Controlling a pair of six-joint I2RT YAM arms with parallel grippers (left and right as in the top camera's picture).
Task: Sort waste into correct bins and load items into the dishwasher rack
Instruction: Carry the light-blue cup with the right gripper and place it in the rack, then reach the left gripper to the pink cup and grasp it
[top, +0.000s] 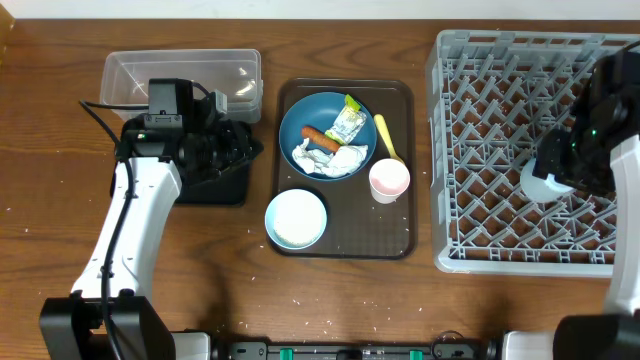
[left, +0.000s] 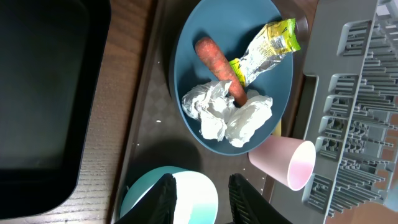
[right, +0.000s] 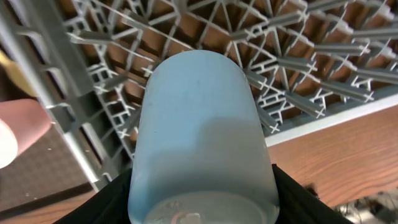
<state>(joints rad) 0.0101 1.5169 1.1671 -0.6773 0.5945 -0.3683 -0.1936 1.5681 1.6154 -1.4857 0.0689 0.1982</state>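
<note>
The dark-blue dish on the brown serving tray holds an orange sausage, crumpled white tissue and a green-and-white wrapper. A yellow spoon lies beside it, with the pink cup and the white bowl nearer the front. My left gripper hangs open and empty over the black tray, left of the dish. My right gripper is shut on the light-blue cup, held over the grey rack.
The clear tub stands behind the black tray at the back left. The brown serving tray fills the middle between the bins and the rack. A few white grains dot the wooden table in front.
</note>
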